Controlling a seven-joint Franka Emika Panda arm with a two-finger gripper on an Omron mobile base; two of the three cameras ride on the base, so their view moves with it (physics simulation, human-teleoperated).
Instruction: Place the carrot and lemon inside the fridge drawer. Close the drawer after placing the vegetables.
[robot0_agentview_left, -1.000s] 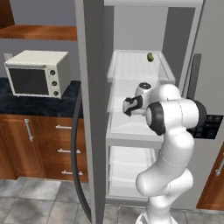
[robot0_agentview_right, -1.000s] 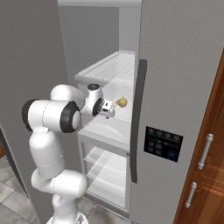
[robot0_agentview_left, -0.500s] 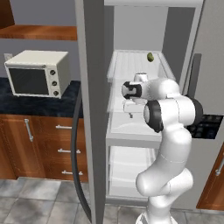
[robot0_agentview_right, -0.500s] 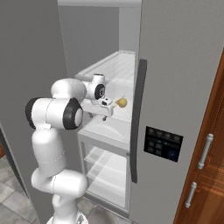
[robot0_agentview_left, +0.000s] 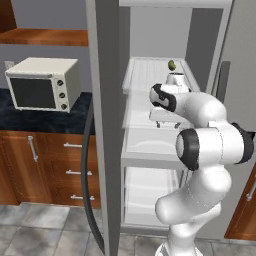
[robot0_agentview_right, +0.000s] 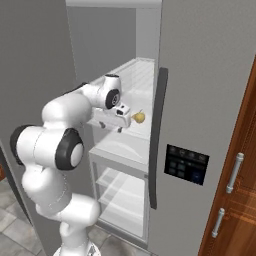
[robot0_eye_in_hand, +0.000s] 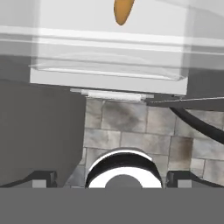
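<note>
My gripper (robot0_agentview_left: 167, 124) hangs open in front of the fridge, fingers pointing down over the floor before the fridge drawer (robot0_agentview_left: 149, 160). From the right, the gripper (robot0_agentview_right: 111, 127) sits just left of the small yellow lemon (robot0_agentview_right: 139, 117), which rests apart from it at the same level. The drawer's whitish front rim (robot0_agentview_right: 118, 154) runs below both. In the hand view the two fingertips (robot0_eye_in_hand: 41, 177) stand wide apart with nothing between them, and the gripper (robot0_eye_in_hand: 111, 179) looks down past the drawer's pale rim (robot0_eye_in_hand: 109, 39). The orange carrot (robot0_eye_in_hand: 123, 11) shows at the top edge, seen through the clear plastic.
A small olive-green fruit (robot0_agentview_left: 171, 65) lies on the upper ribbed shelf. The fridge door (robot0_agentview_right: 200, 125) stands close on the right, another door edge (robot0_agentview_left: 102, 125) on the left. A toaster oven (robot0_agentview_left: 42, 84) sits on the dark counter over wooden drawers. A fridge door's black curved handle shows against the tiled floor.
The hand has swung up, moved back out of the fridge, and turned, its fingers still pointing downward, now in front of the drawer. The jaws have stayed open. The lemon has not moved.
</note>
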